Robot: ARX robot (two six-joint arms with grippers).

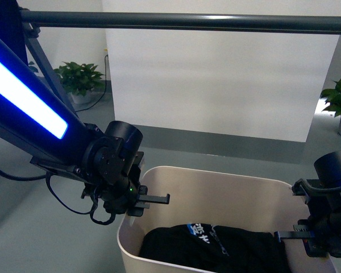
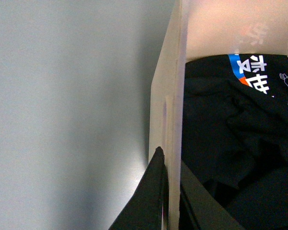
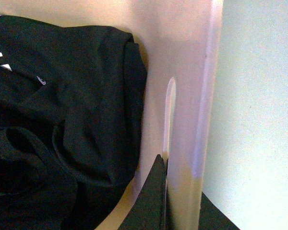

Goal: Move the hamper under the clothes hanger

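The beige hamper (image 1: 216, 190) sits low in the front view with black clothes (image 1: 216, 247) inside. The dark grey bar of the clothes hanger (image 1: 187, 21) runs across the top, with a slanted leg (image 1: 45, 68) at the left. My left gripper (image 1: 137, 205) is shut on the hamper's left rim; its jaws pinch the wall (image 2: 170, 120) in the left wrist view. My right gripper (image 1: 307, 236) is shut on the right rim; its jaws clamp the wall (image 3: 182, 120) by the slot handle (image 3: 169, 115).
Potted plants stand at the back left (image 1: 79, 79) and far right (image 1: 340, 105). A white wall panel (image 1: 216, 79) stands behind the bar. Grey floor (image 1: 40, 193) lies left of the hamper.
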